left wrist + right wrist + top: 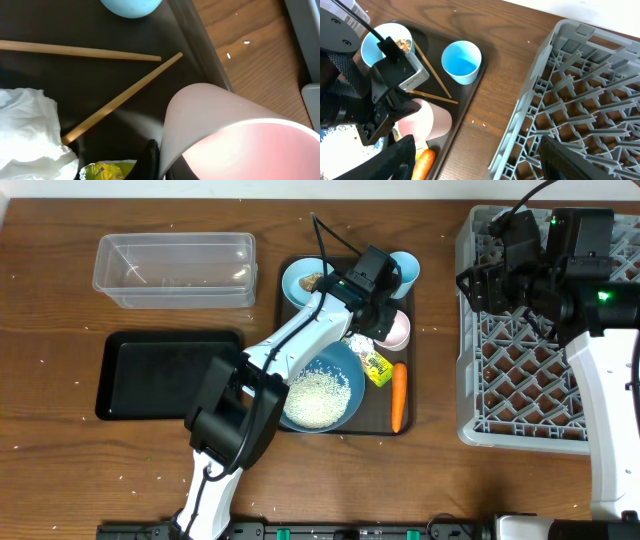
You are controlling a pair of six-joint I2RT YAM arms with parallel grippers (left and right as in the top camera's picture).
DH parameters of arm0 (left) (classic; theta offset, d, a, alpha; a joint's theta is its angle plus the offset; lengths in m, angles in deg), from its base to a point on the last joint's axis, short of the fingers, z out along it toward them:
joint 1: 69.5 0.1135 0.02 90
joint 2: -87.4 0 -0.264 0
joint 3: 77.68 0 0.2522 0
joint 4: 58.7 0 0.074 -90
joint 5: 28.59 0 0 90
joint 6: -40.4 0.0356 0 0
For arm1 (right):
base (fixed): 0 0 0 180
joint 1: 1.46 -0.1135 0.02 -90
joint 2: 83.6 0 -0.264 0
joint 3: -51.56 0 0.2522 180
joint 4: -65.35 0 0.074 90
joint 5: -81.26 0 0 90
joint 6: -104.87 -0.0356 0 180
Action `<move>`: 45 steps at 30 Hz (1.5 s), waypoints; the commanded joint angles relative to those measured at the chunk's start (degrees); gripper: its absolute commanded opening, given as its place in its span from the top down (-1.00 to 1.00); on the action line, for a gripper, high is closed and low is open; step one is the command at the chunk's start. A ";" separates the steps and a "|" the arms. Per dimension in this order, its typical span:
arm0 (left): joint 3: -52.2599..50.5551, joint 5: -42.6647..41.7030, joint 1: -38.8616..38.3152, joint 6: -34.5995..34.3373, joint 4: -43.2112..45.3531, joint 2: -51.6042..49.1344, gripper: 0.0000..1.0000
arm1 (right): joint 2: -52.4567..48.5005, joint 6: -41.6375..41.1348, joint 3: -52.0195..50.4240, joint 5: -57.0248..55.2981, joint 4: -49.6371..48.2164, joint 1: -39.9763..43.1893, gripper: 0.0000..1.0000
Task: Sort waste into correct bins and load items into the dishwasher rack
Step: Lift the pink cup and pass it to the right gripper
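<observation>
My left gripper [378,318] is over the brown serving tray, its fingers [161,161] shut on the wall of the pinkish-white cup [235,130], one finger outside and one inside. That cup also shows in the overhead view [397,330]. Two wooden chopsticks [120,97] lie with their tips close together behind it, with the light blue cup [405,268] beyond. The crumpled tissue [30,130] and yellow-green wrapper [105,171] lie beside the cup. My right gripper [485,165] is open and empty, over the left edge of the grey dishwasher rack [530,350].
The large blue bowl [320,392] holds white rice. The small blue bowl [305,280] holds a brown lump. The carrot [399,395] lies at the serving tray's right edge. The clear tub [175,268] and black tray [165,372] stand at left.
</observation>
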 commanded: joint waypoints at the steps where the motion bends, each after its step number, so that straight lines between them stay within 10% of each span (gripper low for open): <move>1: -0.09 0.44 0.63 -0.31 0.07 1.38 0.88 | 0.15 -2.01 1.16 0.02 -0.07 0.13 -0.41; 7: -0.09 -8.55 5.42 -1.84 -0.63 8.44 0.88 | 0.02 -7.21 1.16 3.15 -0.66 0.17 -0.36; 21: -0.09 -63.73 25.22 -1.55 3.78 12.22 0.88 | -9.92 -4.61 1.07 49.62 -14.62 0.11 -0.43; 27: -0.09 -69.18 25.31 -1.79 7.28 12.22 0.88 | -14.53 -4.61 1.07 64.94 -22.29 -0.81 -0.42; 45: -0.09 -68.74 25.29 -1.81 8.46 12.22 0.88 | -16.15 -4.50 1.07 65.70 -25.18 -8.87 -0.17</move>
